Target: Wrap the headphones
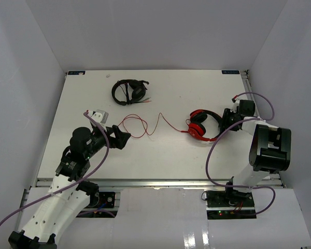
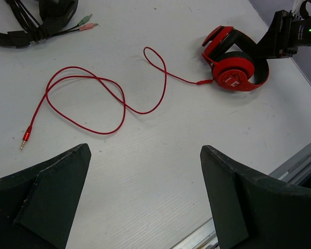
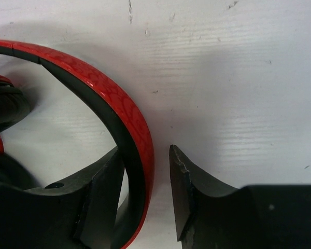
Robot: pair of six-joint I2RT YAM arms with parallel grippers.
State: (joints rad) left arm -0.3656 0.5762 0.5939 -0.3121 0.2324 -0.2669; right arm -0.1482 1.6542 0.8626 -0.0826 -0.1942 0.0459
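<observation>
The red headphones (image 1: pixel 202 126) lie on the white table at the right, ear cups folded together; the left wrist view shows them at the upper right (image 2: pixel 236 67). Their thin red cable (image 1: pixel 140 124) runs left in loose loops (image 2: pixel 93 93) and ends in a plug (image 2: pixel 25 138). My right gripper (image 1: pixel 225 122) is open with its jaws on either side of the red headband (image 3: pixel 129 119); the inner finger touches it and a small gap shows at the outer finger. My left gripper (image 1: pixel 122 137) is open and empty (image 2: pixel 145 148), held high above the table.
Black headphones (image 1: pixel 129 92) with their own dark cable lie at the back left (image 2: pixel 36 21). The table's metal front rail (image 2: pixel 295 166) runs well below the left gripper. White walls enclose the table on three sides.
</observation>
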